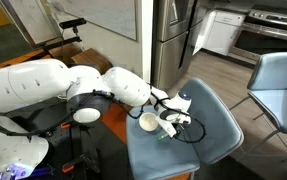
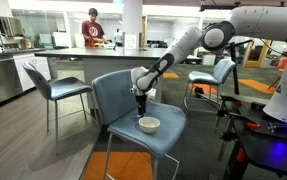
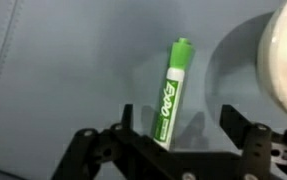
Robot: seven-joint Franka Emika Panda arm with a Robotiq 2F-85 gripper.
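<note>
This looks like an office or lab break area with an open kitchen: a stainless refrigerator (image 1: pixel 173 30), a built-in oven (image 1: pixel 268 38) and white cabinets (image 1: pixel 223 30) line the wall. Grey-blue padded chairs (image 2: pixel 41 82) stand on a polished floor, and a person (image 2: pixel 94 28) stands in the open-plan space behind them.

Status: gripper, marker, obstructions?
Gripper open, low over the chair seat. Green marker lies on the seat between the jaws, not gripped. White bowl close alongside, clear of the marker.
</note>
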